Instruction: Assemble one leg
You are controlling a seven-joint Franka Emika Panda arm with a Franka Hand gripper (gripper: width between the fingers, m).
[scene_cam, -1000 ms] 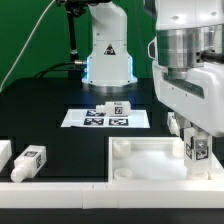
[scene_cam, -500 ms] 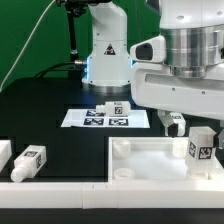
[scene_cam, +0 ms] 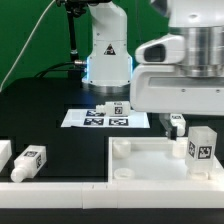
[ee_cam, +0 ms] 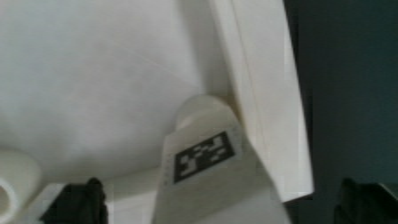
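A leg, a white stubby peg with a black-and-white tag, stands upright in the near right corner of the large white tray-like piece. My gripper hangs above it, open and empty. In the wrist view the leg shows from above against the tray's raised rim. My gripper has its dark fingertips spread wide on either side of the leg, clear of it.
Another leg lies behind the tray at the exterior view's right. One leg sits on the marker board. One more leg lies at the front left. The robot base is at the back.
My gripper was down around the leg in the tray corner a second ago. It has let go. The leg stays standing in the corner.
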